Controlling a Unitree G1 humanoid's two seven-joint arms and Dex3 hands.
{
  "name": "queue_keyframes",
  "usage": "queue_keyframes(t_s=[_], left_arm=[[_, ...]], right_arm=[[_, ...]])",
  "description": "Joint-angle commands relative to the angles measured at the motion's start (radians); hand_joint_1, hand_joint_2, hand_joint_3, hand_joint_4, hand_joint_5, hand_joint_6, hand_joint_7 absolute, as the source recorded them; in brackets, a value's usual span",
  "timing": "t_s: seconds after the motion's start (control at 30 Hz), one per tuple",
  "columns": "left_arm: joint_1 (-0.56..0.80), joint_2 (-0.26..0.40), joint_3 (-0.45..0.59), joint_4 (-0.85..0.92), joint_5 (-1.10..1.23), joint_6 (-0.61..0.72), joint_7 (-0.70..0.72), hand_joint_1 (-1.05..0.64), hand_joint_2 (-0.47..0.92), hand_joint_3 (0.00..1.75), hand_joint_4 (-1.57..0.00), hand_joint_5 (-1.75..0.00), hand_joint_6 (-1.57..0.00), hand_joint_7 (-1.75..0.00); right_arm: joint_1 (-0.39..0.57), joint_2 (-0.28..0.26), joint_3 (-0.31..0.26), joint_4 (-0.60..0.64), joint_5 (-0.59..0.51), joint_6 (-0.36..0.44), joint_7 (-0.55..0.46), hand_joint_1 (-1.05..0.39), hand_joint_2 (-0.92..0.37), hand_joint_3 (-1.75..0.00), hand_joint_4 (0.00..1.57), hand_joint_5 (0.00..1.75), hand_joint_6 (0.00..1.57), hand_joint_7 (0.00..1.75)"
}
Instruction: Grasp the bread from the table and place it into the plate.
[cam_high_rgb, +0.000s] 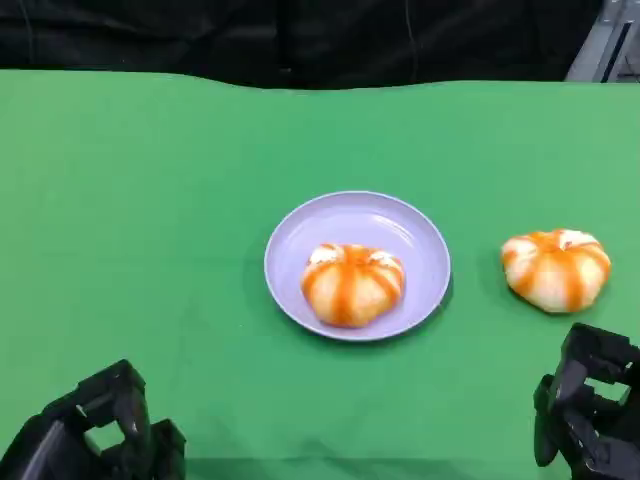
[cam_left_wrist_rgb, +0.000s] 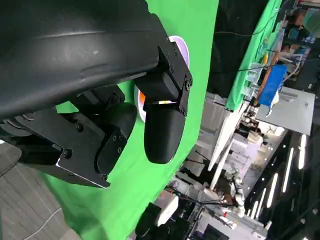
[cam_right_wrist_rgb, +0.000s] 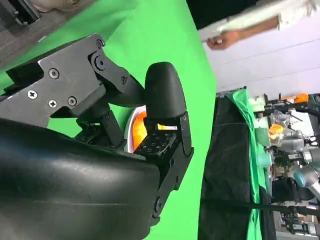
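One orange-striped round bread bun (cam_high_rgb: 352, 284) already sits in the lavender round plate (cam_high_rgb: 400, 229) at frame centre. A second orange-striped bun (cam_high_rgb: 556, 268) lies on the green desk (cam_high_rgb: 150, 220) at right, just above the right hand (cam_high_rgb: 590, 412), likely next. Both hands are empty; the left hand (cam_high_rgb: 95, 430) is low-left, fingers loosely apart.

The right hand (cam_right_wrist_rgb: 125, 125) covers the lower left of the frame with its rounded black shell, and its black fingers (cam_right_wrist_rgb: 164, 95) reach to the middle with nothing held between them. Behind the fingers a small orange and white part of the bread (cam_right_wrist_rgb: 141, 125) shows on the lavender plate. At the upper right a person's hand (cam_right_wrist_rgb: 222, 40) appears.
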Motion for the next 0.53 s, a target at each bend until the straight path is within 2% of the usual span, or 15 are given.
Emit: queue_keyframes(t_s=[0.03, 0.27, 0.53], left_arm=[[0.003, 0.002, 0.009, -0.012, 0.016, -0.003, 0.0, 0.06, 0.59, 1.43, -0.98, -1.75, -0.79, -1.75], [0.004, -0.005, 0.014, -0.023, 0.022, 0.01, 0.015, 0.05, 0.6, 1.4, -0.97, -1.75, -0.79, -1.75], [-0.051, 0.002, 0.031, -0.009, 0.042, 0.031, 0.047, 0.06, 0.63, 1.37, -0.92, -1.75, -0.74, -1.75]], right_arm=[[0.004, -0.01, -0.014, -0.011, 0.012, -0.001, 0.003, -0.11, -0.52, -1.16, 0.88, 1.71, 0.83, 1.49], [0.005, -0.012, -0.017, -0.019, 0.015, 0.015, -0.003, -0.12, -0.5, -1.17, 0.9, 1.69, 0.86, 1.45], [-0.016, -0.011, -0.014, 0.011, 0.005, -0.005, 0.007, -0.11, -0.51, -1.21, 0.89, 1.7, 0.85, 1.47]])
